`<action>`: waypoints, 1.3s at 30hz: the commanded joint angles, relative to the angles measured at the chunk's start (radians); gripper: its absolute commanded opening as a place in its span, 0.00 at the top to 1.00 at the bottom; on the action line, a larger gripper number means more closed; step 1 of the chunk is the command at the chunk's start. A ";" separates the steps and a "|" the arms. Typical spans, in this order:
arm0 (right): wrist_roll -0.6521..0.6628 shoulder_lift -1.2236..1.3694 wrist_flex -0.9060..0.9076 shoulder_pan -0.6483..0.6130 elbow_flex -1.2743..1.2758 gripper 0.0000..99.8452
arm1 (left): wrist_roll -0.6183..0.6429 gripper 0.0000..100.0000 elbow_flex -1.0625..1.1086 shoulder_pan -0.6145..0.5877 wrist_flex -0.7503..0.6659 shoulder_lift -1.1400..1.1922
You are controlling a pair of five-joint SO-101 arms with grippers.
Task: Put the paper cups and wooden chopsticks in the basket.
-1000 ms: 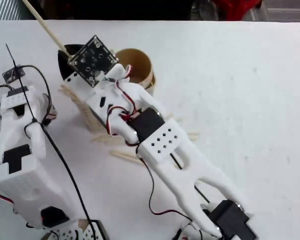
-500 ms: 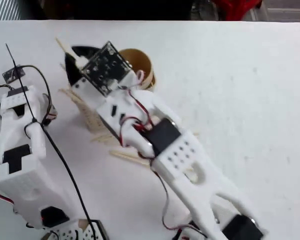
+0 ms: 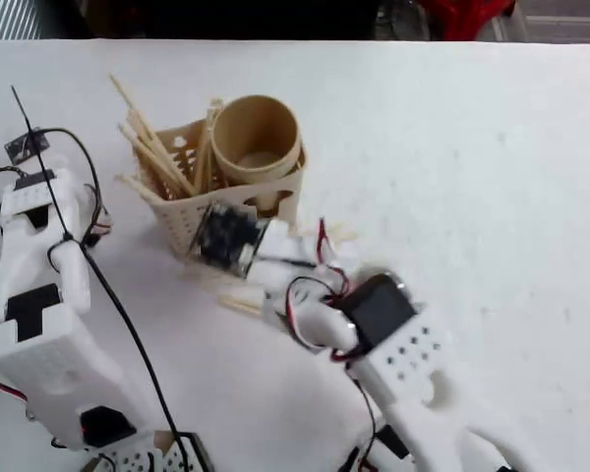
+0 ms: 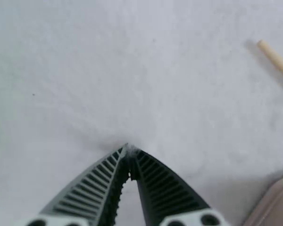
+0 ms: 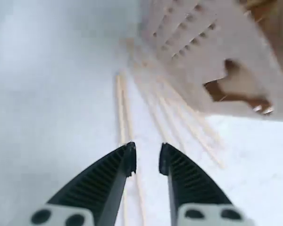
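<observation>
While the paper cup (image 3: 256,138) and some chopsticks (image 3: 147,147) stand in the basket (image 3: 180,218), the right pincer (image 5: 146,157) hangs apart over loose chopsticks (image 5: 122,106) on the tabletop (image 3: 452,147); the left pincer (image 4: 128,151) is pressed together.

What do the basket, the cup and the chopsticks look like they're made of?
Basket: likely moulded plastic, matte beige, judging by its regular cut-out holes. Cup: probably paper, tan, with a thin rim. Chopsticks: seemingly bare wood, pale and matte.

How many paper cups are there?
1: the cup stands upright in the basket, beside the chopsticks. More could be nested inside it.
</observation>
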 commanded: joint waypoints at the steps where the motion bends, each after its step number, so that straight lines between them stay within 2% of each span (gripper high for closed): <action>1: 0.084 -0.024 -0.137 -0.025 0.247 0.83 | 0.012 0.98 -0.006 0.001 -0.014 -0.027; 6: 0.101 -0.007 -0.407 -0.027 0.488 0.83 | 0.012 0.98 -0.006 0.001 -0.014 -0.027; 15: 0.095 0.369 -0.578 -0.024 0.437 0.83 | 0.012 0.98 -0.006 0.001 -0.014 -0.027; 21: 0.094 0.565 -0.581 -0.022 0.341 0.83 | 0.012 0.98 -0.006 0.001 -0.014 -0.027; 23: 0.094 0.576 -0.579 -0.005 0.324 0.87 | 0.012 0.98 -0.006 0.001 -0.014 -0.027; 26: 0.092 0.576 -0.582 0.019 0.322 0.98 | 0.012 0.98 -0.006 0.001 -0.014 -0.027; 31: 0.048 0.570 -0.579 0.039 0.321 0.99 | 0.012 0.98 -0.006 0.001 -0.014 -0.027; 35: 0.043 0.446 -0.522 0.059 0.322 0.98 | 0.012 0.98 -0.006 0.001 -0.014 -0.027; 39: 0.043 0.188 -0.414 0.058 0.319 0.98 | 0.012 0.98 -0.006 0.001 -0.014 -0.027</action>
